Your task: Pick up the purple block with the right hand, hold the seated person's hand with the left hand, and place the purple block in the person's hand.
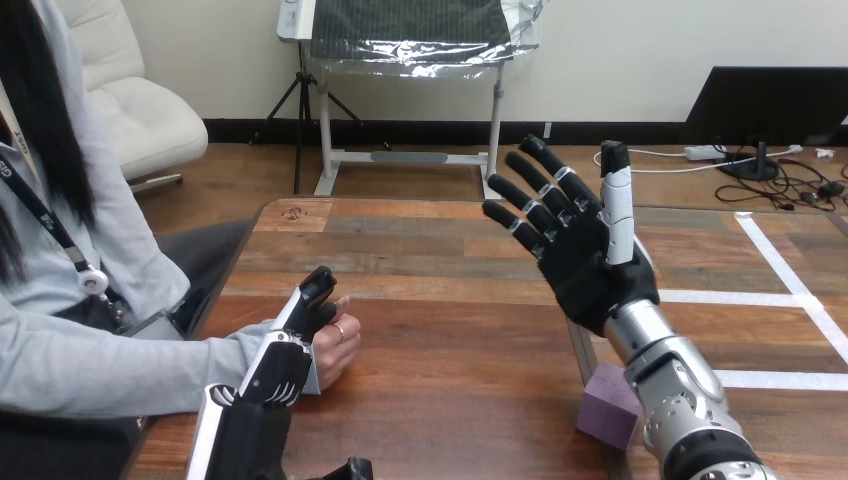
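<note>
Closest to the lens, at the lower left of the frame, the left hand (pixel 283 352) is held up with straight fingers above the person's hand (pixel 336 342), which is resting as a loose fist on the surface (pixel 440 330). The two are not touching, and I am not seeing any finger or thumb wrapping round it, so I am counting that hand as open rather than holding. At the lower right the purple block (pixel 607 405) is sitting on the surface, just beside the silver right forearm (pixel 670 380) and partly hidden behind it. The right hand (pixel 578 250) is hovering well above the surface at centre right, palm facing the camera, fingers spread and straight, gripping nothing. I am judging the pick-up to be the step in hand, and it is not yet done. For the next move I am planning to lower the right hand toward the block, turn the palm to face it, and close thumb and fingers on opposite faces; with the block lying so close to the forearm, the reach is calling for a tight fold at the wrist
</note>
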Robot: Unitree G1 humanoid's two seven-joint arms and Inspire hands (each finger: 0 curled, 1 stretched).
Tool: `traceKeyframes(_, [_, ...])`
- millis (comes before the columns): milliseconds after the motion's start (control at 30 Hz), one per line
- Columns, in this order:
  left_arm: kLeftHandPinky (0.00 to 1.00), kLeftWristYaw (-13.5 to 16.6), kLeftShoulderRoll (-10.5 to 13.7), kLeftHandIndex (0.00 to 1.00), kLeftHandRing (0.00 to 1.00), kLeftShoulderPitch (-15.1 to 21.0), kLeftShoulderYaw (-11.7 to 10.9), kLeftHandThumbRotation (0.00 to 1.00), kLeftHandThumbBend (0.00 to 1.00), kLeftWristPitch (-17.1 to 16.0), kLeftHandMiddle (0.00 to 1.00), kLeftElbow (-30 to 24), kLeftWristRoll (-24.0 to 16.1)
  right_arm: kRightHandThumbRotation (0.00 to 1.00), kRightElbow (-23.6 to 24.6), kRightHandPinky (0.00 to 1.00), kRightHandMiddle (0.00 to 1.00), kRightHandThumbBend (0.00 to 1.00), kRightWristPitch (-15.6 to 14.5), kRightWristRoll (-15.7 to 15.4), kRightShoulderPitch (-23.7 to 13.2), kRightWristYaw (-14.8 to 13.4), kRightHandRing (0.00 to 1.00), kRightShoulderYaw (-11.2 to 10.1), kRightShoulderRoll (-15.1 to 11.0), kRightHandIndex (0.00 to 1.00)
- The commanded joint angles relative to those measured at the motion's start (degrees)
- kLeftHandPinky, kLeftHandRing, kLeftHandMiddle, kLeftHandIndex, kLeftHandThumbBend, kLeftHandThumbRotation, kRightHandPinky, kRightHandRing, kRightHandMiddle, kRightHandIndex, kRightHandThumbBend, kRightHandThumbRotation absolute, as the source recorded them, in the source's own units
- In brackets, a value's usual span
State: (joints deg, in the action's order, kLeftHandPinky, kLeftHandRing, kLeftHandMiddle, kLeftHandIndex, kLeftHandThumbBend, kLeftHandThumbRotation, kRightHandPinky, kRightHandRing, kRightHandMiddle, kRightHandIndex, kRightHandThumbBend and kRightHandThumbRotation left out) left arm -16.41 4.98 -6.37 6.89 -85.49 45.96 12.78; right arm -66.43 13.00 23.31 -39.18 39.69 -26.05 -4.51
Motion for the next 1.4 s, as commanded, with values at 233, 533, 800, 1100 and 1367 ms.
traceKeyframes(233, [0.93, 0.0, -0.5, 0.91, 0.95, 2.0, 0.5, 0.64, 1.0, -0.4, 0.95, -0.9, 0.5, 0.67, 11.4, 1.0, 1.0, 1.0, 5.9, -5.2, 2.3, -5.3, 1.0, 4.3, -2.7, 1.0])
traceKeyframes(533, [0.93, 0.1, -0.3, 0.91, 0.96, 1.7, 0.5, 0.63, 1.0, -0.6, 0.95, -1.2, 0.5, 0.65, 20.7, 1.0, 1.0, 1.0, 8.0, -10.4, 7.1, -8.6, 1.0, 7.6, -5.3, 1.0])
traceKeyframes(800, [0.93, 0.4, -0.5, 0.91, 0.95, 1.0, 0.7, 0.63, 1.0, 0.0, 0.95, -2.1, 0.8, 0.6, 27.2, 1.0, 1.0, 1.0, 9.3, -12.4, 11.2, -10.3, 1.0, 8.5, -7.4, 1.0])
traceKeyframes(1100, [0.92, 0.2, -0.3, 0.9, 0.95, 1.1, 1.2, 0.62, 1.0, 0.2, 0.94, -2.3, 1.5, 0.5, 31.9, 1.0, 1.0, 1.0, 10.6, -13.3, 15.5, -10.4, 1.0, 9.1, -10.7, 1.0])
traceKeyframes(1367, [0.92, 0.2, -0.3, 0.9, 0.94, 1.2, 1.3, 0.63, 1.0, 0.1, 0.94, -2.1, 1.9, 0.51, 36.9, 1.0, 0.98, 1.0, 9.8, -18.1, 19.7, -13.6, 1.0, 10.8, -14.3, 1.0])
